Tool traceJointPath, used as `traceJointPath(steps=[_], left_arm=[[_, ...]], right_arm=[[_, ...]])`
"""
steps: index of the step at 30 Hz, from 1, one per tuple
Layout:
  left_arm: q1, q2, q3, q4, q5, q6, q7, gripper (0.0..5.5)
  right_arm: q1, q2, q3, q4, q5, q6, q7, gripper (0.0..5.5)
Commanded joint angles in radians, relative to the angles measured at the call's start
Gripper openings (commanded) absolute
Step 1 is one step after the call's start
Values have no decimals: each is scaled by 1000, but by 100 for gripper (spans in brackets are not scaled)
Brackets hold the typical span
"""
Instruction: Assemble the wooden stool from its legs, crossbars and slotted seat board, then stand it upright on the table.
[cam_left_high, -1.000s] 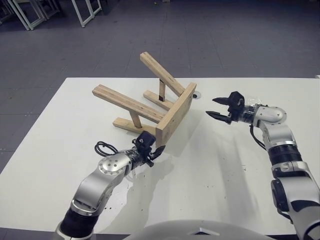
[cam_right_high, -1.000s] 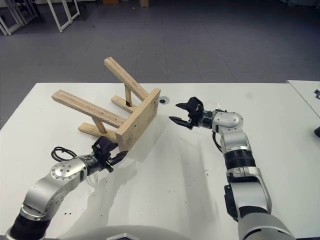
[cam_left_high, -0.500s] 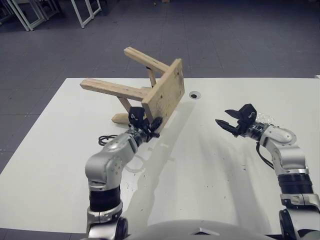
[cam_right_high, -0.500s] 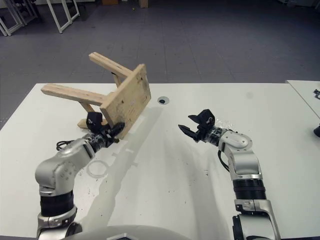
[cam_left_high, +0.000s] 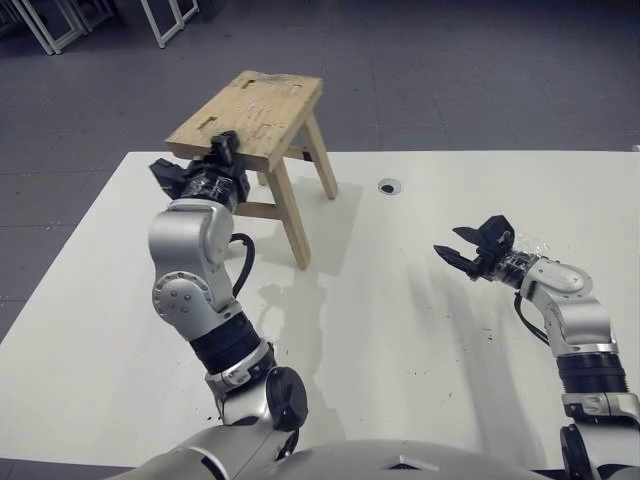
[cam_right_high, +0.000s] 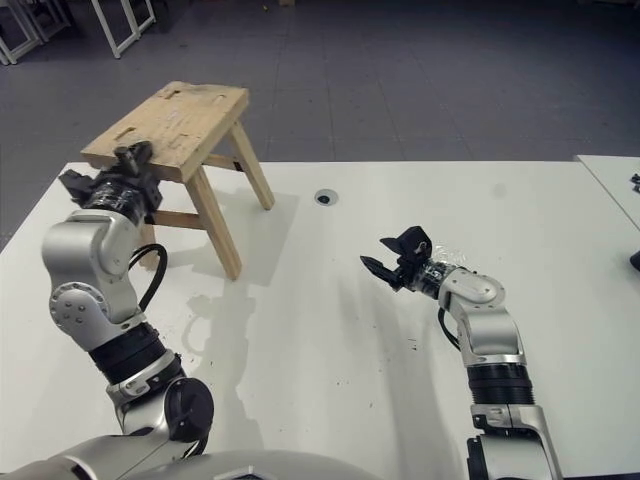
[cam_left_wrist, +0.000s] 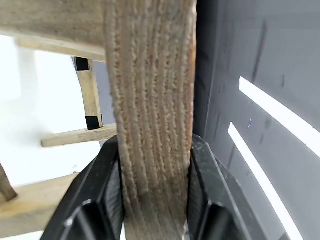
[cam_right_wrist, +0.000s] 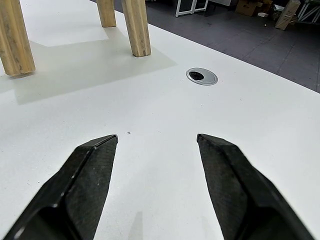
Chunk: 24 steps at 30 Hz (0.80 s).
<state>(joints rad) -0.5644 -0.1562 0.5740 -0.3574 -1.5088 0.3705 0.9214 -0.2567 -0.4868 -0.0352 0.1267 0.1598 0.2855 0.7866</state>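
With the stool (cam_left_high: 291, 222) upright at ten o'clock on the table (cam_left_high: 400, 340), we should open the left gripper (cam_left_high: 216, 162) (pinching the seat board (cam_left_high: 258, 98) edge) slowly and straight, while the right gripper (cam_left_high: 462, 245) hangs spread at three o'clock.

Colour check
stool (cam_left_high: 255, 105) tan, striped grain; table (cam_left_high: 400, 330) white; left gripper (cam_left_high: 221, 152) and right gripper (cam_left_high: 449, 241) black; floor (cam_left_high: 450, 60) dark grey.
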Motion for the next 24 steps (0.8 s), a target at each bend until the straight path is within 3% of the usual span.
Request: traceJointPath(steps=[1,2,7,10,13,19,24], left_arm=[[-109,-109,-73,25,-31,-130,182,131],[-87,-88,-100,19,-36,-133,177,167],[3,84,-203,-22,-4,-36,30,247],[118,134,-268,-65,63,30,-115,247],[311,205,-362,-128,234,52,-394,247],[659,292,-467,-132,521,-47,-858,247],[793,267,-474,-110,607,-116,-955,247]], right_arm=[[2,-21,6,-5,-1,11,-5,295],[5,-20,8,-10,0,14,-5,295],[13,-27,8,-18,7,24,-2,295],[2,-25,10,-23,11,33,-3,295],[10,-9,7,-45,20,40,-14,295],[10,91,-30,-158,116,117,-107,295],[12,144,-23,-236,149,164,-179,295]])
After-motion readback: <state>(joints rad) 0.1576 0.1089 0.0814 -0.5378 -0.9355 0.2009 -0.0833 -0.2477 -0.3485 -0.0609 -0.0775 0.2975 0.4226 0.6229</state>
